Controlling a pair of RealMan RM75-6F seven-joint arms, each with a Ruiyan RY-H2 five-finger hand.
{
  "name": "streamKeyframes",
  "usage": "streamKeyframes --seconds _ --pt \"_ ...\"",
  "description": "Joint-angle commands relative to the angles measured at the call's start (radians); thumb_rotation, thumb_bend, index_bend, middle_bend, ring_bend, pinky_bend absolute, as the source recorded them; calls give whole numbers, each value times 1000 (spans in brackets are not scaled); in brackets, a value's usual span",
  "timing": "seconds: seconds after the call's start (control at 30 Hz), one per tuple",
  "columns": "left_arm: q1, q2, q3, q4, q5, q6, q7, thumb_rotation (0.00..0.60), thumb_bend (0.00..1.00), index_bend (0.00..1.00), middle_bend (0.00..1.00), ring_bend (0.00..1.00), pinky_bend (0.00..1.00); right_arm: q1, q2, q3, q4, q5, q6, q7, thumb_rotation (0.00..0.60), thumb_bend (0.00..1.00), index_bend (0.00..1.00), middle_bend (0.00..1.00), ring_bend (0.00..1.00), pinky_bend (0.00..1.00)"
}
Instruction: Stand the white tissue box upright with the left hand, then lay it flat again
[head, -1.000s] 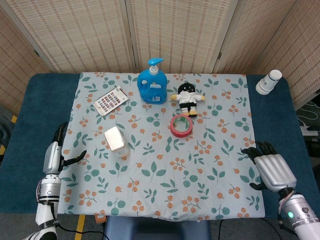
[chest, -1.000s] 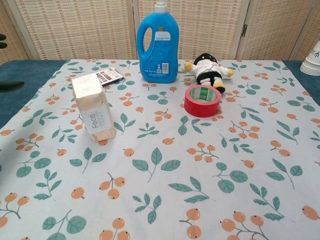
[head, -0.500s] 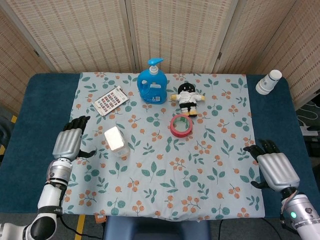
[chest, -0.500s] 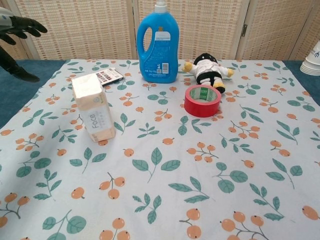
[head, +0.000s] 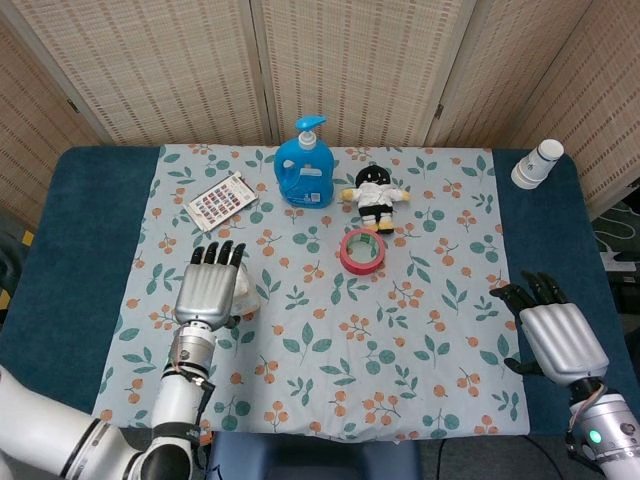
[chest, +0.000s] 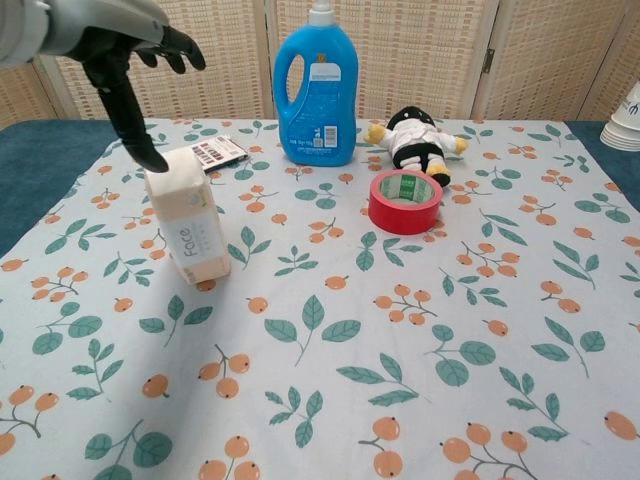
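— White tissue box (chest: 187, 213), where does it stand?

— Upright on the floral tablecloth (chest: 330, 340), toward the left edge of the table (head: 90, 250), its narrow top face up and "Face" printed down its front.

— And the left hand (head: 208, 286)?

— Right above the box. In the head view it covers most of it, back of the hand up, fingers (head: 218, 253) straight and slightly apart. In the chest view the thumb (chest: 130, 110) reaches down to the box's top rear corner; I cannot tell whether it touches. Nothing is gripped.

— The right hand (head: 560, 335)?

— Over the blue cloth near the table's right edge, well apart from everything, fingers spread, holding nothing.

— What else lies on the cloth?

— Blue detergent bottle (chest: 316, 88) at the far edge, middle. Just right of it, a small plush doll (chest: 415, 138) in white and black on its back. A red tape roll (chest: 405, 201) lies just in front of the doll. A printed card (head: 223, 200) sits left of the bottle, behind the box. A stack of white paper cups (head: 538, 163) is at the far right corner, off the floral cloth.
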Motion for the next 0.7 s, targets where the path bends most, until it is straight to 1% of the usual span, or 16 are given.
streamKeyframes --seconds 0.03,0.17,0.33,0.43,0.5,0.57,0.7 --pt "-67 -68 -13 81 -31 39 43 600 157 0 23 0 74 -4 2 2 -1 -2 6 1 600 54 202 179 0 0" --pt "-102 -113 -20 176 -66 41 78 600 156 0 23 0 74 -19 9 7 -3 -28 30 15 600 54 202 179 0 0" --pt "-106 -143 -36 252 -117 27 94 600 156 0 23 0 73 -37 22 9 -3 -65 53 37 600 54 202 179 0 0" --pt "-98 -146 -76 267 -174 11 97 600 155 0 23 0 74 -47 29 12 0 -82 67 49 600 54 202 179 0 0" --pt "-88 -140 -116 267 -225 -10 97 600 155 0 22 0 74 -54 33 15 0 -93 78 55 600 54 202 179 0 0" --pt "-86 -132 -145 272 -259 -22 103 600 155 0 20 0 74 -59 35 18 2 -100 86 62 600 53 202 180 0 0" --pt "-91 -135 -154 289 -254 -29 91 600 155 0 20 0 74 -65 38 21 4 -109 89 72 600 54 202 180 0 0"
